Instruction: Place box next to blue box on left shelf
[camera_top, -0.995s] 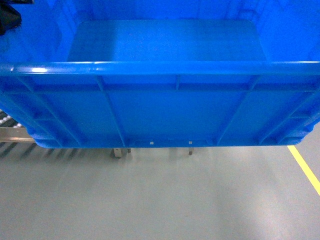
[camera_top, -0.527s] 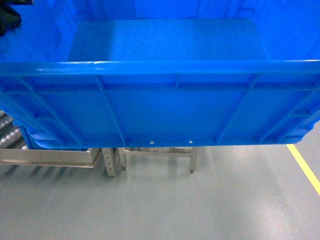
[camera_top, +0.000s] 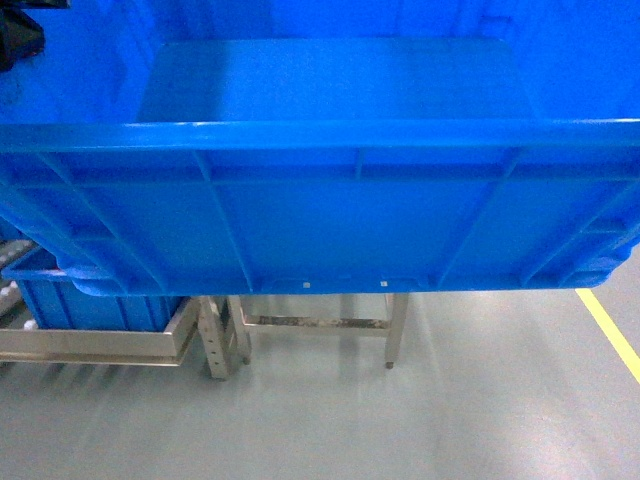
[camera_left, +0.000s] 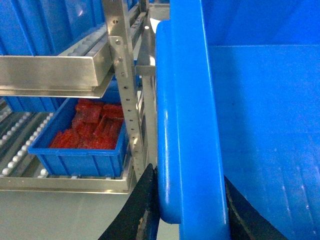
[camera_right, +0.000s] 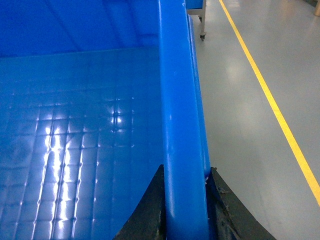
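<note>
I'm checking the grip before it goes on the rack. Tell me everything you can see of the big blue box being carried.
The box is a large, bright blue, glossy plastic crate with a thick rounded rim, vertical and diagonal ribs on its side and an empty floor with a faint grid. It is held level above the grey floor. The left claw clamps its left rim and the right claw its right rim, one finger on each side of the wall.
</note>
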